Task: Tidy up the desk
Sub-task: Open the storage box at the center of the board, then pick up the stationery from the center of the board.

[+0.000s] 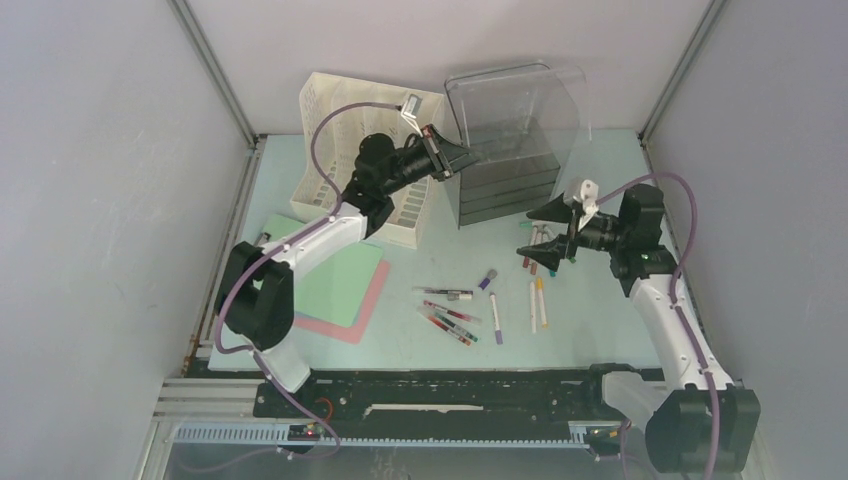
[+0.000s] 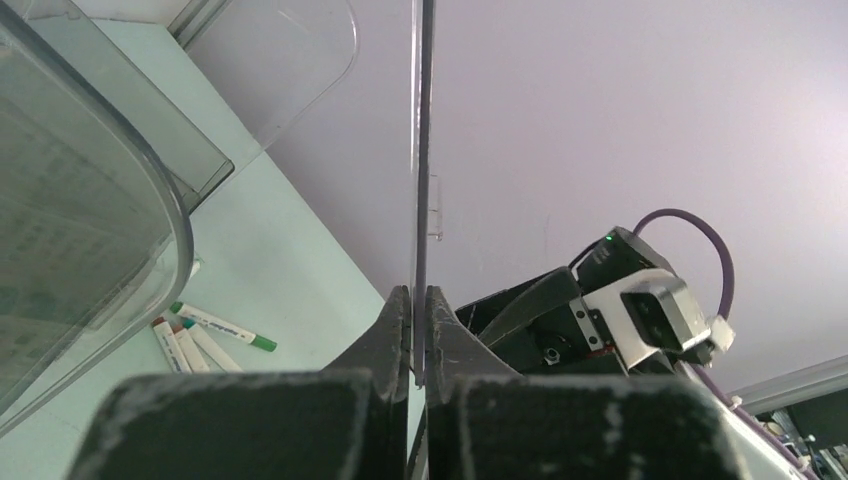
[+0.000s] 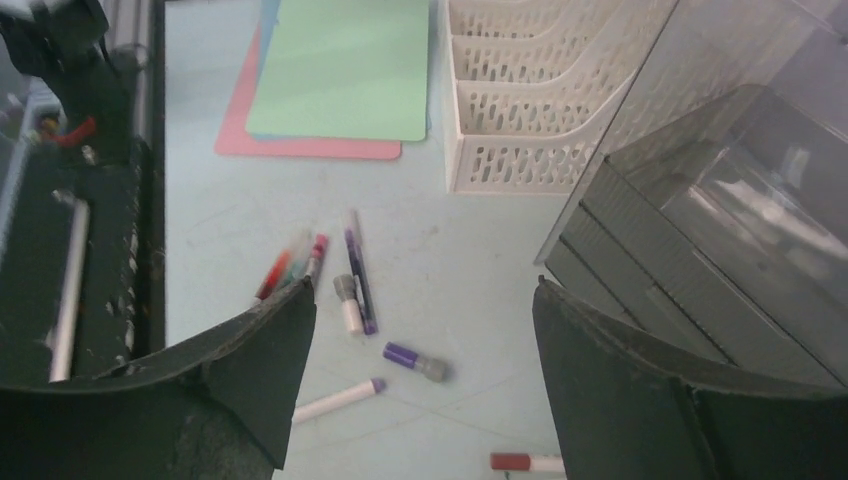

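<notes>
Pinching the thin clear lid (image 2: 421, 150) edge-on, the left gripper (image 2: 418, 345) seems to hold the drawer box (image 1: 505, 170) open for filling. The right gripper (image 3: 425, 380) hangs wide open and empty, with loose markers (image 3: 358, 270) scattered below it on the mint desk (image 1: 600, 330) and grey walls (image 1: 90, 200) all around.

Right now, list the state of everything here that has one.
Drawers: all pushed in.
Clear lid: pinched at its edge, apparently lifted above the drawers.
Pens: loose, scattered flat on the desk.
File tray: upright, slots look empty.
Sheets: flat, green stacked on pink.
Left gripper: shut on the clear lid.
Right gripper: open, empty, above the pens.
</notes>
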Available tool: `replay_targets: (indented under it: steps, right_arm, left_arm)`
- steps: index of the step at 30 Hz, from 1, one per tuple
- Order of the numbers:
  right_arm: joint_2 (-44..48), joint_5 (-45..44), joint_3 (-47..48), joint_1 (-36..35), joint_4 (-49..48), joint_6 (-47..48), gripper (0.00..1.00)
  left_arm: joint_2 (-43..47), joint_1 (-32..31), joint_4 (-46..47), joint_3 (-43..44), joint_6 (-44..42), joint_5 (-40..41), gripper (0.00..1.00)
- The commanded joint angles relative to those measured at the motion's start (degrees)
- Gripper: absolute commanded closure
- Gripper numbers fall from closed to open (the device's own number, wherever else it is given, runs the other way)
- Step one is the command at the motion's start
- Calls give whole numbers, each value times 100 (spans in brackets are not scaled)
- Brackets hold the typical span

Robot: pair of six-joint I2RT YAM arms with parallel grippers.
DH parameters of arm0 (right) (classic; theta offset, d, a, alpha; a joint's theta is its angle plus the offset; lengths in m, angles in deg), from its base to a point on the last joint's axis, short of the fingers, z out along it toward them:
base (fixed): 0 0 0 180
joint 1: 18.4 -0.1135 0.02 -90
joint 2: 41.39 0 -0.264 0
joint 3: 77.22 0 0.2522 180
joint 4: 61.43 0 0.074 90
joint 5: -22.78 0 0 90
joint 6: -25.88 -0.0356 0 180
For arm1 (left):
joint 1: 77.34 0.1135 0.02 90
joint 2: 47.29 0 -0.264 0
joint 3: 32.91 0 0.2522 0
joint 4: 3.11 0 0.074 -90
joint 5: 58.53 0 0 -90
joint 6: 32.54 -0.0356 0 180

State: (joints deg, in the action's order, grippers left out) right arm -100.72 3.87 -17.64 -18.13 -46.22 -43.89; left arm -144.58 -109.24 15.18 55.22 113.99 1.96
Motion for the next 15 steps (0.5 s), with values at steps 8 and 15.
replay_targets:
  steps: [8,15]
  right_arm:
    - [-260,-1324,304,-690,3877,6021,8]
    - [-767,-3248,344,-2083,3490,6415,8]
  left_arm:
    - [524,184,285,-202,-132,-93,100]
    - [618,176,280,-216,-150,-147,100]
